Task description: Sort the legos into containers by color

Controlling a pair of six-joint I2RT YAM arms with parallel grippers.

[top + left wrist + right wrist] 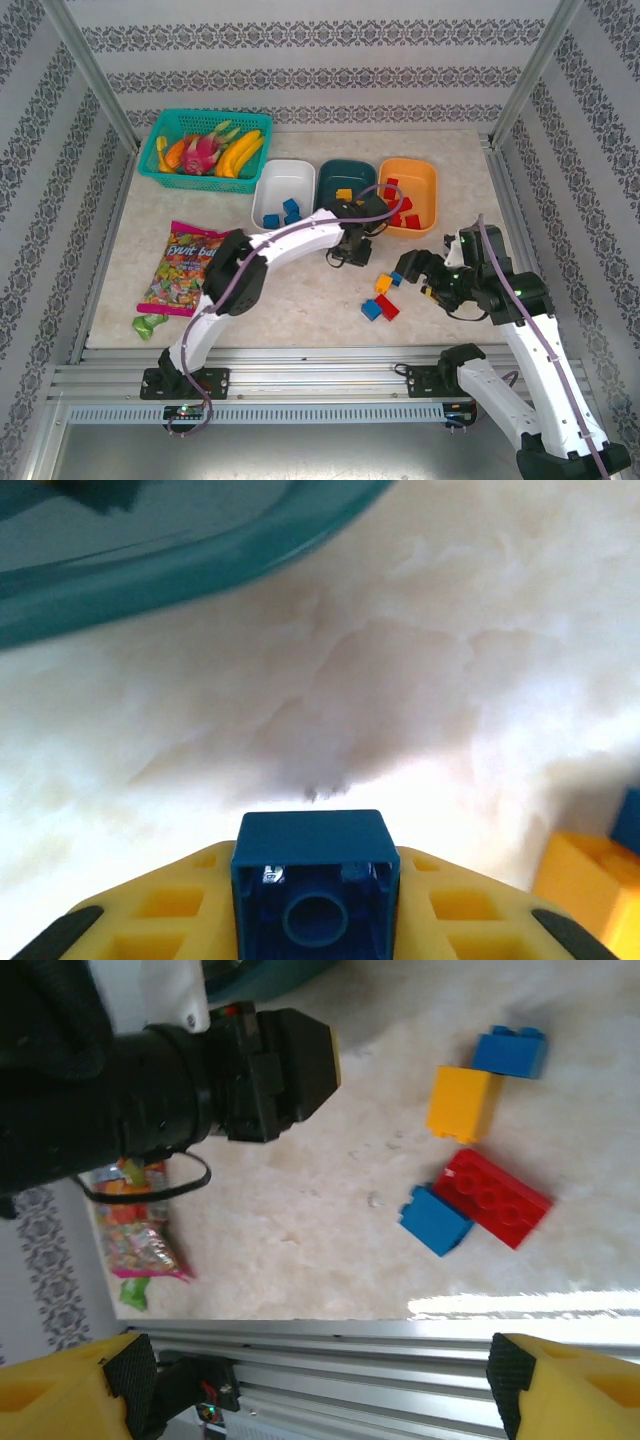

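Observation:
My left gripper (pixel 350 246) is shut on a small blue brick (pixel 312 880), held between its yellow fingers (pixel 150 915) just in front of the dark teal dish (pixel 345 180) (pixel 180 570). My right gripper (pixel 415 268) (pixel 315 1400) is open and empty, hovering right of the loose legos: a yellow brick (pixel 460 1104), a blue brick (pixel 510 1050), a red brick (pixel 492 1197) and another blue brick (pixel 435 1220). The white dish (pixel 270 185) holds blue bricks (pixel 288 212). A yellow brick (pixel 344 194) lies in the teal dish. The orange dish (pixel 425 180) holds red bricks (pixel 400 212).
A teal mesh basket of fruit (pixel 205 145) stands at the back left. A candy bag (pixel 185 268) and a green wrapper (pixel 150 325) lie at the left. An aluminium rail (pixel 300 375) runs along the near edge. The left arm's black wrist (pixel 200 1070) is close to my right gripper.

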